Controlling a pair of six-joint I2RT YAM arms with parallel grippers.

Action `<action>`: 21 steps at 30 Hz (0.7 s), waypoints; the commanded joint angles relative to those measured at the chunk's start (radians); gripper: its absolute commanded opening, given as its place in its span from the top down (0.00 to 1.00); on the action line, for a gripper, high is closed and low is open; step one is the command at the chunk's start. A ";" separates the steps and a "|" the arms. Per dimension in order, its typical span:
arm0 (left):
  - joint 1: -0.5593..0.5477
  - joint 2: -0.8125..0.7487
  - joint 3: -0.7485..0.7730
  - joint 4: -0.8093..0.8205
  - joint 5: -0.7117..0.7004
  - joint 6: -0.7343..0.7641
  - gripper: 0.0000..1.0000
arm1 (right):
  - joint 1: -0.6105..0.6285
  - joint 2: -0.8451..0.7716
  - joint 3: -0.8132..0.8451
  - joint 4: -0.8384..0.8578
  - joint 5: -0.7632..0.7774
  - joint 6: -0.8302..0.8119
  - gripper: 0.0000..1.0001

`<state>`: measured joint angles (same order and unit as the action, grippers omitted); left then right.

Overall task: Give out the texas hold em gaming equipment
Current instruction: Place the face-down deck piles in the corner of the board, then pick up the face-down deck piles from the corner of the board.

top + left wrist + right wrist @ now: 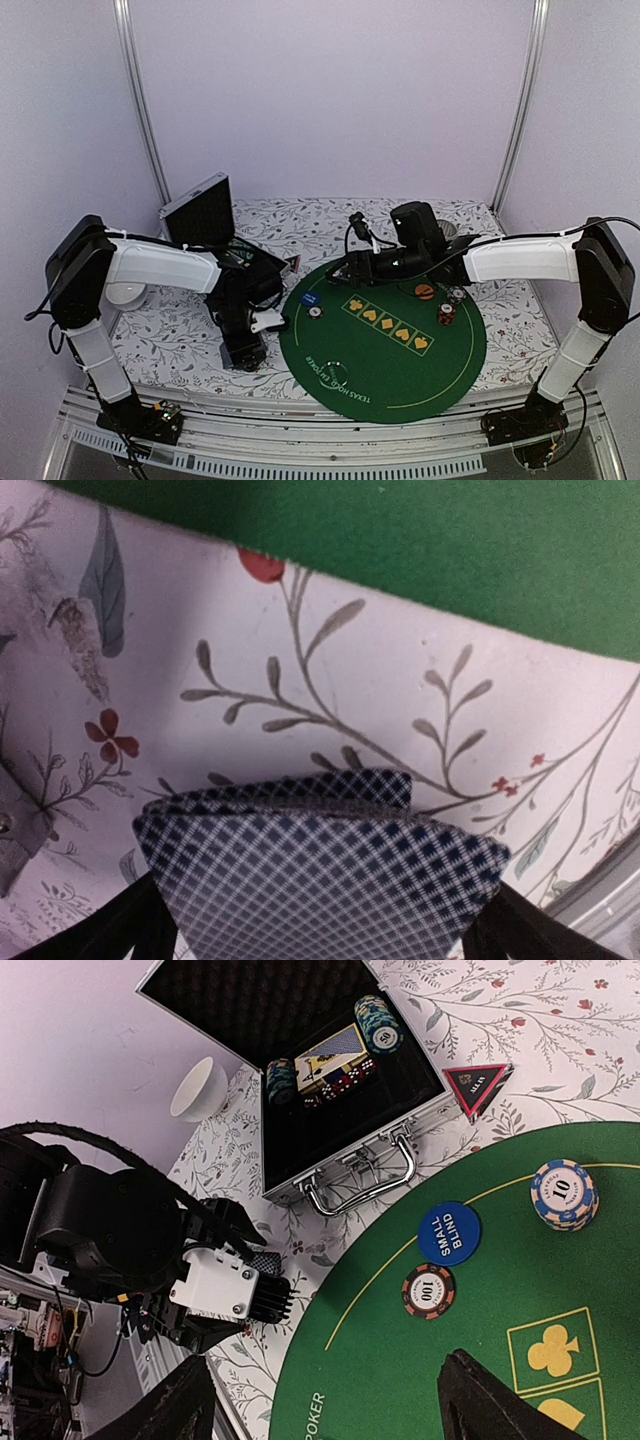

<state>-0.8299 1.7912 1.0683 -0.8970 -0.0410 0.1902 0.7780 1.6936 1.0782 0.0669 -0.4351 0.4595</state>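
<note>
Beside the mat (400,375), the left arm (160,265) bends low, gripper (322,935) spread around playing cards (320,870).

The left arm (160,265) reaches in low over the desk, its end effector (320,945) pointing down with fingers (110,935) spread wide. The right arm (520,258) stretches leftward, its end effector (330,1400) hovering with jaws parted and nothing between them.

Blue-checked card backs (320,880), green felt mat (400,365), floral white tablecloth (330,670), blue disc (449,1233)
</note>
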 commanded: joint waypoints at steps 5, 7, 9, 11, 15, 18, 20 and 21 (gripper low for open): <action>0.035 -0.023 -0.055 0.030 -0.032 0.002 0.02 | -0.003 -0.028 -0.005 -0.014 0.000 -0.024 0.21; 0.052 -0.015 -0.051 0.036 -0.016 0.007 0.02 | -0.004 -0.029 -0.004 -0.017 -0.002 -0.026 0.21; 0.066 0.000 -0.052 0.047 0.005 0.013 0.02 | -0.003 -0.032 -0.006 -0.016 -0.002 -0.027 0.21; 0.069 0.026 -0.048 0.046 0.024 0.017 0.06 | -0.004 -0.036 -0.009 -0.016 -0.001 -0.029 0.20; 0.060 0.056 -0.044 0.043 0.087 0.028 0.16 | -0.003 -0.047 -0.018 -0.017 0.002 -0.031 0.21; 0.048 0.062 -0.048 0.048 0.115 0.034 0.26 | -0.003 -0.053 -0.025 -0.017 0.004 -0.032 0.21; 0.041 0.066 -0.047 0.046 0.113 0.038 0.36 | -0.003 -0.050 -0.026 -0.014 0.001 -0.029 0.21; 0.039 0.066 -0.044 0.046 0.114 0.040 0.40 | -0.003 -0.047 -0.027 -0.010 -0.003 -0.024 0.21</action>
<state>-0.7807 1.7870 1.0542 -0.8757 -0.0097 0.2092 0.7776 1.6722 1.0653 0.0589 -0.4358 0.4435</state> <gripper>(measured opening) 0.664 0.794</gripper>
